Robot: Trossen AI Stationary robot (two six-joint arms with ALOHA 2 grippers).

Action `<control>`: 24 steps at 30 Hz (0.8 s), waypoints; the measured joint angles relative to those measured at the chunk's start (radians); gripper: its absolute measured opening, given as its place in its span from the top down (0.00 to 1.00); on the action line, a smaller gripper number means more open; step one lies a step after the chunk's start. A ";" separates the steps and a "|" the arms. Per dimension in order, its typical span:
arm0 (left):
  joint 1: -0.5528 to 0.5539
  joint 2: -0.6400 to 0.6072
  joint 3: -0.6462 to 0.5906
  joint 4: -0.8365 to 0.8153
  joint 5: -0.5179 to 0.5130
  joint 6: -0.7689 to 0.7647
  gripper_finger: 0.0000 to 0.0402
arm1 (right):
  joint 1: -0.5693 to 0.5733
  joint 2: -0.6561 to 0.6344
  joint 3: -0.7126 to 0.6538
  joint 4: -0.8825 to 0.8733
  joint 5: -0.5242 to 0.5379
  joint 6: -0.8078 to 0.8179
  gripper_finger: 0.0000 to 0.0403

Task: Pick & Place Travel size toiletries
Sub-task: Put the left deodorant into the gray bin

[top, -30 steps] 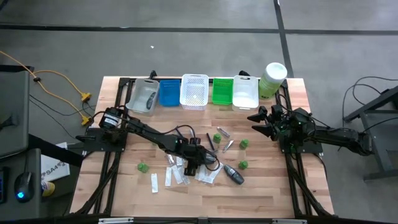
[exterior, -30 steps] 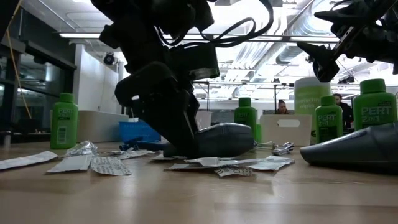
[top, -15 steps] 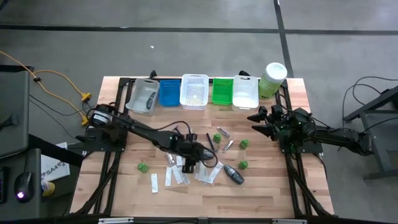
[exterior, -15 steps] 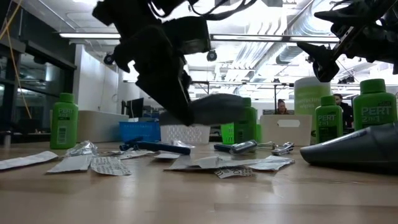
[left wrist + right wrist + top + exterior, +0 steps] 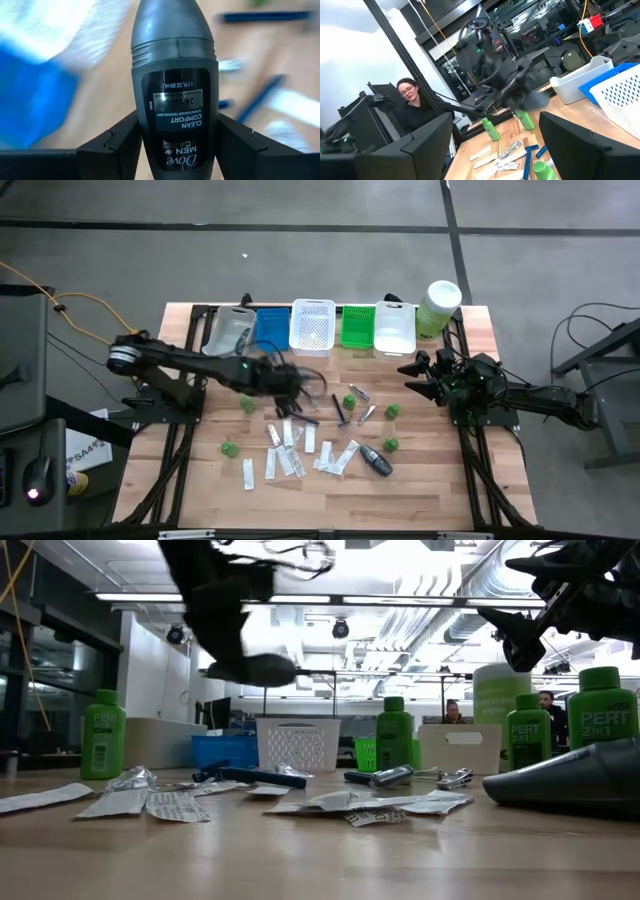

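Left claw (image 5: 175,145) grips a grey deodorant (image 5: 175,75) above the counter (image 5: 440,490); sachets (image 5: 285,463) below await; right claw (image 5: 420,378) waits open.

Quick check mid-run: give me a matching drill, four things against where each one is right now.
Things:
1. Dark grey deodorant
2. Second deodorant
3. Canister
4. Right gripper

Places:
a. table's back right corner
b. lying on the table among the sachets
c. open, raised over the right side
d. in the left gripper, off the table

Pairs: 1-d, 2-b, 3-a, 4-c
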 joint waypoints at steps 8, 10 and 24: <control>0.145 -0.198 -0.148 -0.102 -0.099 -0.242 0.50 | 0.000 0.000 0.000 -0.016 0.000 0.000 0.27; 0.193 -0.248 -0.198 -0.101 -0.101 -0.287 0.50 | 0.000 0.000 0.000 -0.019 0.000 0.000 0.27; 0.560 -0.388 -0.364 -0.083 -0.154 -0.313 0.50 | 0.000 0.000 0.000 -0.044 0.000 0.000 0.27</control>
